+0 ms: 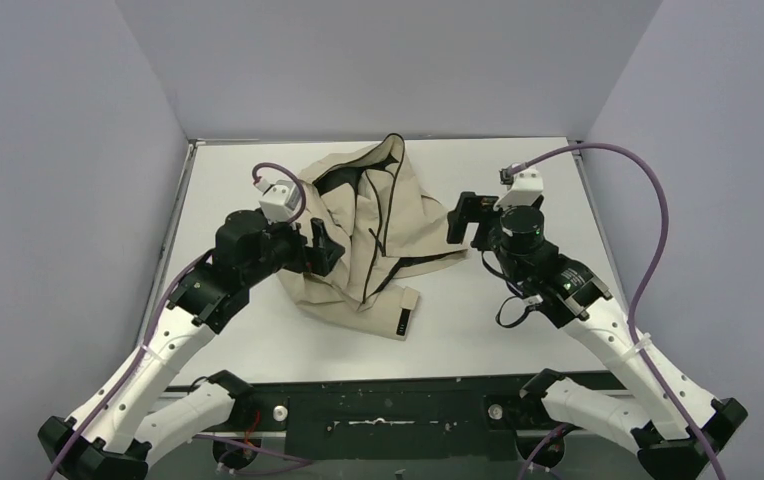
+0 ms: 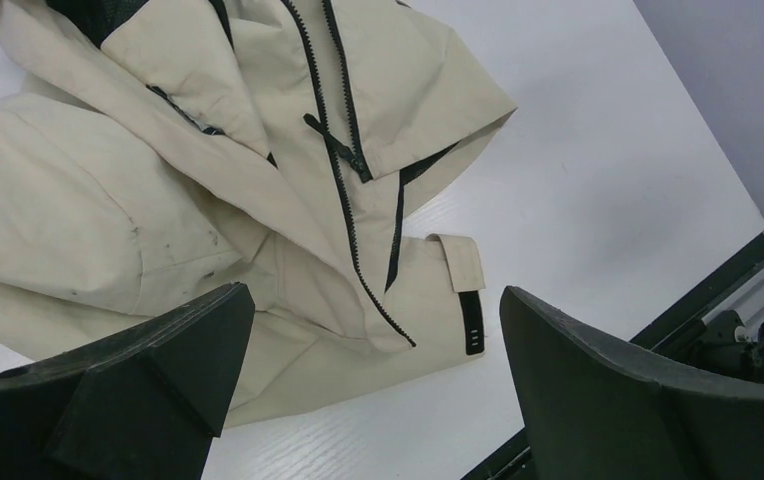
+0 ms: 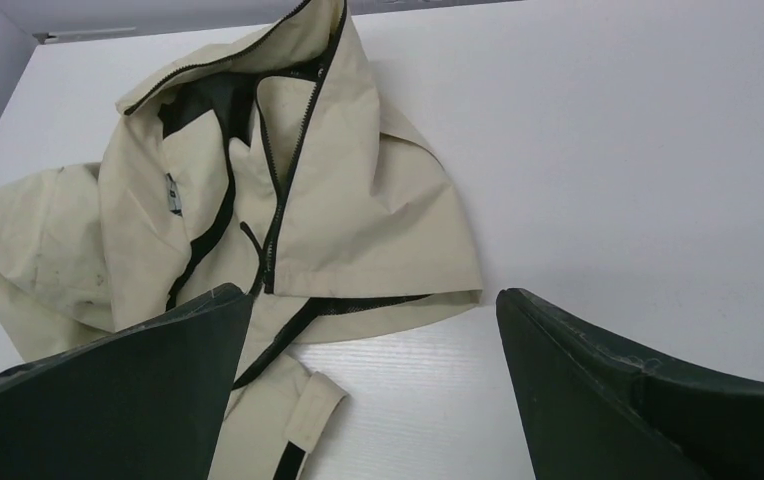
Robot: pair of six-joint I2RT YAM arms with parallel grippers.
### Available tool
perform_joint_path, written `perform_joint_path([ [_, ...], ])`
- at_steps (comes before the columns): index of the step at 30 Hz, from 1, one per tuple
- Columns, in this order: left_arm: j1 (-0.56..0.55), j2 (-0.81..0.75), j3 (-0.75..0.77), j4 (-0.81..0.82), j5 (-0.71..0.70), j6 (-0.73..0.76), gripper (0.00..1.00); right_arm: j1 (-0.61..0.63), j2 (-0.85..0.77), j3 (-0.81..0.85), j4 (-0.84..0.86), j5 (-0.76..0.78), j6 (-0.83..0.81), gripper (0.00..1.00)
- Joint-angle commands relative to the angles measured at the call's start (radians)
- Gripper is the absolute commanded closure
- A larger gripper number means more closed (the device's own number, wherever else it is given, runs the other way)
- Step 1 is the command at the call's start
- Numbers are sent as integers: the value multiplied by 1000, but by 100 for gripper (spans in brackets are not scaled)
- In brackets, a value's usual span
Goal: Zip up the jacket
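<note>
The beige jacket [image 1: 368, 225] lies crumpled in the middle of the white table, with black lining showing and its dark zipper [image 1: 376, 235] running down the folds. A sleeve end with a black cuff tab [image 1: 400, 322] points to the right. My left gripper [image 1: 324, 246] is open and empty at the jacket's left side. In the left wrist view the jacket [image 2: 158, 200], the zipper [image 2: 338, 170] and the cuff tab [image 2: 471, 322] lie beyond its fingers. My right gripper [image 1: 466, 222] is open and empty at the jacket's right edge. Its wrist view shows the jacket [image 3: 358, 200] and zipper [image 3: 283, 190].
Grey walls enclose the table [image 1: 518, 330] on the left, back and right. A black rail [image 1: 388, 405] with the arm bases runs along the near edge. Purple cables [image 1: 658, 220] loop from the right arm.
</note>
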Motion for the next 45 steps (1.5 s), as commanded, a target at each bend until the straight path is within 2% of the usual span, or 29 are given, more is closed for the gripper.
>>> perform_joint_path([
  [1, 0, -51, -23, 44, -71, -10, 3, -2, 39, 46, -16, 62, 2, 0],
  [8, 0, -96, -71, 23, -146, -11, 3, -5, 193, 70, 34, 38, -48, 0],
  [16, 5, -107, -88, -1, -182, -15, 3, -45, 363, 89, 166, -99, -62, 0],
  [22, 6, -104, -102, -8, -176, -26, 4, -87, 525, 176, 230, -195, -8, 0],
  [30, 11, -84, -103, -13, -173, -25, 4, -132, 761, 332, 253, -224, 16, 0],
  [36, 20, -66, -100, -15, -167, -23, 5, -183, 918, 442, 272, -330, 15, 0],
  [45, 48, -49, -103, -8, -137, -23, 5, -202, 1041, 513, 292, -457, 25, 0],
])
